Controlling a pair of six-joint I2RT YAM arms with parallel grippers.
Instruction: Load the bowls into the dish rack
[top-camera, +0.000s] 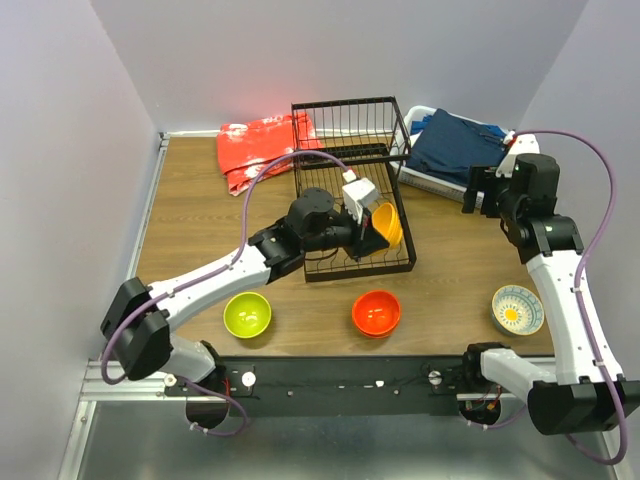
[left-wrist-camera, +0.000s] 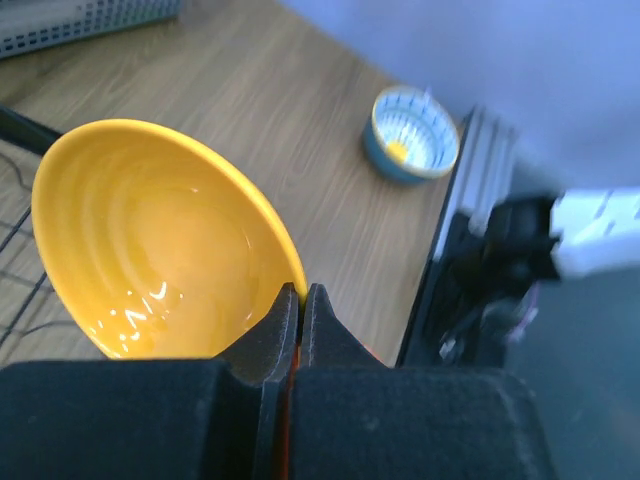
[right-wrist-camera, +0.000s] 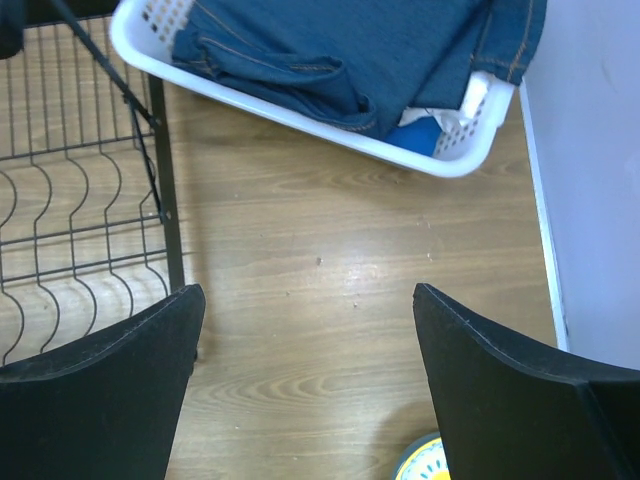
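My left gripper (top-camera: 372, 222) (left-wrist-camera: 301, 291) is shut on the rim of the yellow-orange bowl (top-camera: 389, 224) (left-wrist-camera: 150, 235). It holds the bowl tilted on edge over the front right part of the black wire dish rack (top-camera: 350, 200). The lime green bowl (top-camera: 247, 314) and the red-orange bowl (top-camera: 376, 313) sit on the table in front of the rack. The white patterned bowl (top-camera: 518, 309) (left-wrist-camera: 410, 132) sits at the near right. My right gripper (top-camera: 472, 193) (right-wrist-camera: 305, 300) hangs open over bare wood to the right of the rack (right-wrist-camera: 80, 200), with nothing between its fingers.
A white plastic basket (top-camera: 412, 178) (right-wrist-camera: 420, 160) with blue denim cloth stands behind the right gripper, beside the rack. A red cloth (top-camera: 262, 150) lies at the back left. Walls close in the table on three sides.
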